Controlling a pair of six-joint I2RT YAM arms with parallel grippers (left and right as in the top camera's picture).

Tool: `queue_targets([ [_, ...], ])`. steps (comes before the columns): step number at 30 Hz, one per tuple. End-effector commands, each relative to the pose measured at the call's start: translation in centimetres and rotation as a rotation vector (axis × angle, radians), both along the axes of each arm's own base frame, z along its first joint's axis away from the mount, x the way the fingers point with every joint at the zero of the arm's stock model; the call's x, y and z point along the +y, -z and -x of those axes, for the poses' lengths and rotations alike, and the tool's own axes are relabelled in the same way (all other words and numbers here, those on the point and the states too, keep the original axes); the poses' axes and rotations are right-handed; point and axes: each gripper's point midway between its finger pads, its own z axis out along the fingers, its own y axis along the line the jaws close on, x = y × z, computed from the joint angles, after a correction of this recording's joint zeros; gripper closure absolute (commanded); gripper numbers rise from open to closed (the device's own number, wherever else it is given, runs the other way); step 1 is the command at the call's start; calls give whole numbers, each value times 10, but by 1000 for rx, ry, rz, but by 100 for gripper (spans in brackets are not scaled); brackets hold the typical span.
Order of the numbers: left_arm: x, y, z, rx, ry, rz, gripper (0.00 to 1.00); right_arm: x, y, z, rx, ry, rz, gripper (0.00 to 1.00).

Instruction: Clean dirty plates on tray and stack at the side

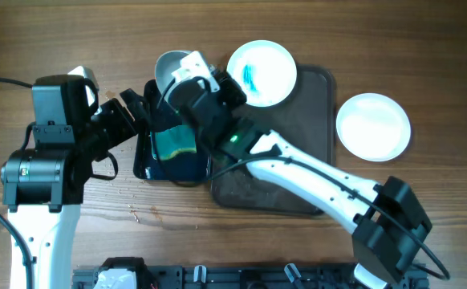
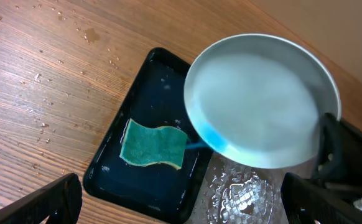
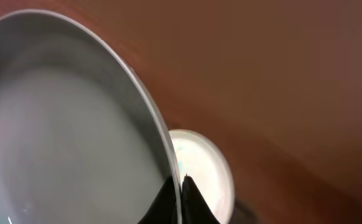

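A: Overhead first. The right arm reaches from the near right edge across the brown tray point(image 1: 306, 160). The right gripper point(image 1: 187, 71) is clamped on the rim of a tilted held plate point(image 1: 168, 68), above the far end of the dark basin point(image 1: 141, 164).

B: Left arm?

A: It is bent in from the left. The left gripper point(image 1: 137, 112) is at the basin's left rim and holds nothing.

B: Surroundings?

A: A green sponge point(image 1: 174, 144) lies in the basin. A smeared plate point(image 1: 261, 74) with blue marks sits on the tray's far corner. A clean plate point(image 1: 373, 126) sits alone on the table point(image 1: 426, 48), right of the tray.

B: Left wrist view?

A: The left fingers point(image 2: 50, 202) are spread wide at the bottom corners. The held plate fills the upper right, with a blue smear point(image 2: 211, 138) on its lower rim, and it overhangs the basin's edge but not the sponge.

B: Right wrist view?

A: The jaws are pinched together on the plate's edge. Another white plate point(image 3: 203, 171) shows beyond it, but I cannot tell which one.
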Motion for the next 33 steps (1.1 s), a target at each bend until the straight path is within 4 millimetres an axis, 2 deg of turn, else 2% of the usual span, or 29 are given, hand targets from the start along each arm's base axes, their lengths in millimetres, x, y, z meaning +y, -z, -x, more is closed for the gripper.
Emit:
queue_targets([
  [1, 0, -6, -1, -16, -1, 10, 0, -11, -38, 5, -132, 80, 125, 96],
  [5, 0, -6, -1, -15, -1, 10, 0, -6, -57, 10, -204, 98, 165, 96],
  [10, 0, -6, -1, -15, -1, 10, 0, -3, -65, 11, -225, 87, 191, 96],
  [25, 0, -6, -1, -16, -1, 10, 0, 1, -66, 11, -229, 78, 173, 96],
  [27, 0, -6, -1, -15, -1, 10, 0, 0, -67, 10, -228, 63, 248, 96],
  [28, 0, -6, -1, -16, -1, 10, 0, -11, -74, 5, -258, 135, 176, 96],
  [29, 0, -6, -1, -16, -1, 10, 0, -12, -74, 5, -267, 159, 90, 96],
  [31, 0, -6, -1, -15, -1, 10, 0, 6, -63, 12, -220, 48, 185, 96],
  [32, 0, -6, -1, -16, -1, 10, 0, 6, -62, 13, -217, 34, 260, 96],
  [33, 0, -6, -1, -15, -1, 10, 0, 0, -66, 12, -235, 80, 227, 96],
])
